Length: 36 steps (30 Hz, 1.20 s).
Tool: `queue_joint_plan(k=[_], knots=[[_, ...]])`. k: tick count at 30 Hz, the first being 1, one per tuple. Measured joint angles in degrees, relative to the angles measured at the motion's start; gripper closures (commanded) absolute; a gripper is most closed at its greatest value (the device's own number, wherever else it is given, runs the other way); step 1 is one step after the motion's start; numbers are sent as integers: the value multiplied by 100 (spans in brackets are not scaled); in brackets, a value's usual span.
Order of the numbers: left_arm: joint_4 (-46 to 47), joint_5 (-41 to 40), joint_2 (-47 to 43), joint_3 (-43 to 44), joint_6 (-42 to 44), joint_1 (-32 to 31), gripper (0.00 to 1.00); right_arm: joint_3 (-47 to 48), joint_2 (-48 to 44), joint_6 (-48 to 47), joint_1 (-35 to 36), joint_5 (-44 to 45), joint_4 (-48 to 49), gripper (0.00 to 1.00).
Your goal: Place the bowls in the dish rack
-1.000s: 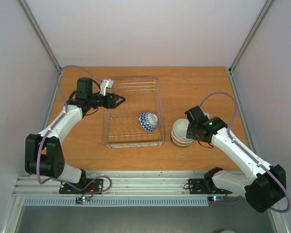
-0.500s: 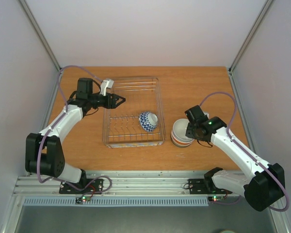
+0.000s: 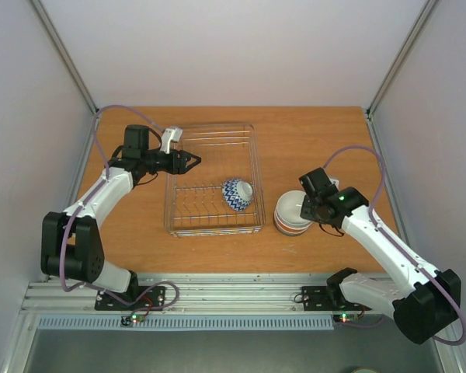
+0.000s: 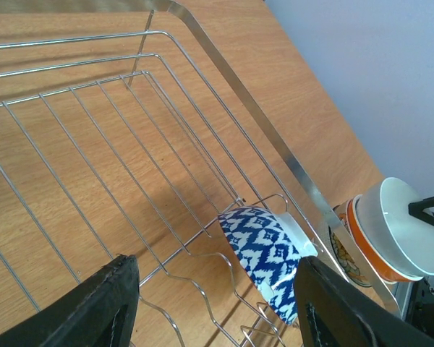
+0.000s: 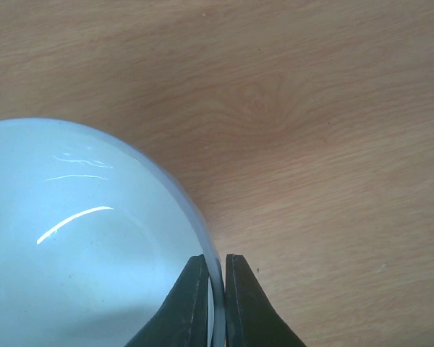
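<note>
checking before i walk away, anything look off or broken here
Nothing stands out: blue bowl on edge in the rack, other bowls stacked beside it, right gripper pinching the rim of the white bowl.

A bare wooden table (image 3: 311, 132) sits between pale walls (image 3: 217, 47).

Top view looks down; both wrist cameras share white bowl (image 5: 79, 238)

Blue & white zigzag bowl (image 4: 264, 254), plain white bowl (image 5: 79, 246), orange bowl (image 4: 360, 238), silver rack (image 4: 271, 137), brown wood worktop (image 5: 311, 108).
</note>
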Motion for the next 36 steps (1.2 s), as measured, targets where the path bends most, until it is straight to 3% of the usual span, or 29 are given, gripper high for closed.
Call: queue_joint_plan(k=[15, 24, 36], knots=[[-680, -595, 22, 553, 20, -313, 37, 1279, -474, -581, 271, 109, -411, 99], [-968, -125, -138, 778, -170, -520, 37, 2594, 1281, -1049, 1453, 446, -26, 99], [-986, 48, -289, 778, -264, -527, 38, 3995, 3036, -1602, 1716, 472, 555, 99]])
